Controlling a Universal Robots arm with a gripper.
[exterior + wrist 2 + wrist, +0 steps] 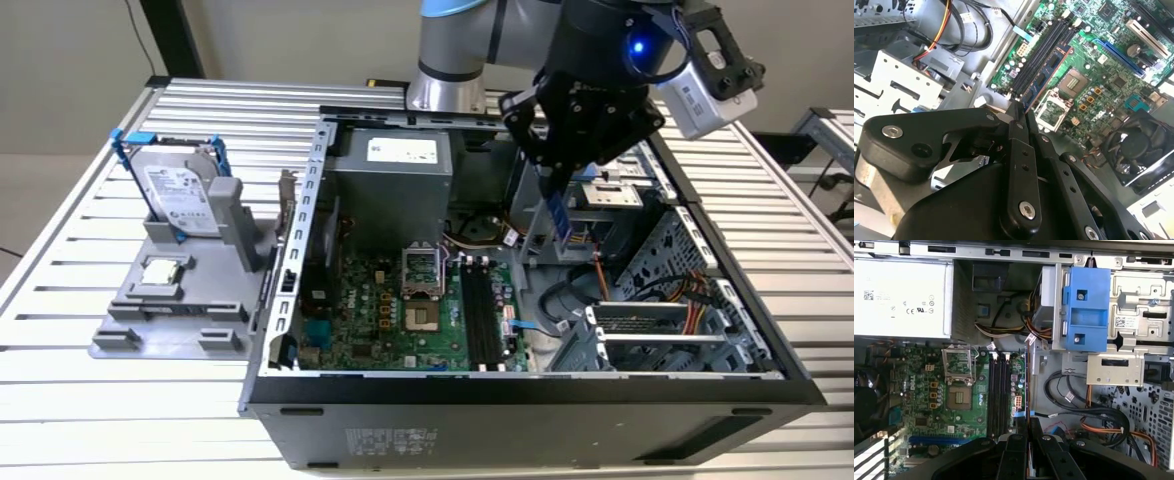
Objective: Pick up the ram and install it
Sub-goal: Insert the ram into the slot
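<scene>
Blue-green flat ram (1049, 70) in gripper (1020, 109)

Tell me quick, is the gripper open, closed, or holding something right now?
Gripper: closed on the ram stick, held edge-down above the open computer case.

Computer case (534, 388) on table (80, 420); inside, motherboard (380, 310) with memory slots (483, 310) at the exterior view's right of the processor socket (424, 319). Fixture (174, 312) bearing hard drive (180, 195) and processor chip (160, 270) beside the case; ram (566, 222) in gripper (558, 195) above the motherboard
</scene>
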